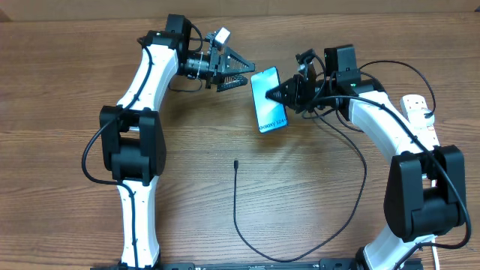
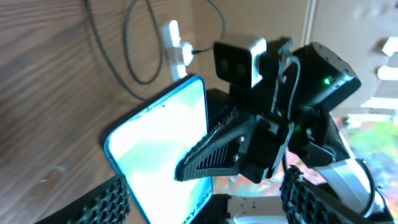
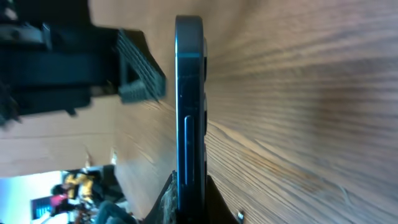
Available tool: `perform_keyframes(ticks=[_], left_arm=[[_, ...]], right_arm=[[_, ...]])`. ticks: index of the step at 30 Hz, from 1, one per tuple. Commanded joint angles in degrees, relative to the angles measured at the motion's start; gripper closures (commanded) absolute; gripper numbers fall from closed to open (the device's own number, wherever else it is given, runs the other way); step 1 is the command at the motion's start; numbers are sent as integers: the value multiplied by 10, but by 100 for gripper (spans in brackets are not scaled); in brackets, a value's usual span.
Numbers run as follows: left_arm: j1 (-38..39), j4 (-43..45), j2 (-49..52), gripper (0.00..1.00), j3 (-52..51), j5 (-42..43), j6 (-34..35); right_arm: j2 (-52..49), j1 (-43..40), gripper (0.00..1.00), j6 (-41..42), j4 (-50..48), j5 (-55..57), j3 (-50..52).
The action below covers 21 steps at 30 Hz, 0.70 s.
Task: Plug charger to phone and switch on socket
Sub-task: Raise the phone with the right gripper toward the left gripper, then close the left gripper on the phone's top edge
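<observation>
Clamping the phone [image 1: 268, 97] edgewise, right jaws hover over wood-grain table [image 1: 300, 195]; left jaws gape empty.

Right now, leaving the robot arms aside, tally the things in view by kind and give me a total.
Smartphone: 1
Black charger cable: 1
White power strip: 1
Total: 3
</observation>
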<state>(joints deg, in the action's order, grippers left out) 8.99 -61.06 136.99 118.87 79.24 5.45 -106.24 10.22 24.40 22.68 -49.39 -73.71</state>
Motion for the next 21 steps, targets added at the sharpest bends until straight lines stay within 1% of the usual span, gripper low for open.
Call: perform_keyframes(ticks=[1, 6, 10, 15, 18, 21], left_arm=[[12, 10, 0, 27, 5, 45, -16], [11, 17, 0, 27, 5, 47, -16], [11, 20, 0, 27, 5, 48, -16], [11, 28, 0, 27, 5, 50, -12], [12, 52, 0, 30, 5, 60, 13], [13, 96, 0, 32, 5, 99, 45]], right_arm=[[23, -1, 96, 63, -46, -64, -21], [23, -9, 96, 143, -128, -88, -21], [23, -10, 96, 170, -165, -100, -21], [23, -16, 96, 188, -168, -114, -21], [23, -13, 96, 189, -162, -114, -21], [23, -5, 96, 189, -160, -114, -21]])
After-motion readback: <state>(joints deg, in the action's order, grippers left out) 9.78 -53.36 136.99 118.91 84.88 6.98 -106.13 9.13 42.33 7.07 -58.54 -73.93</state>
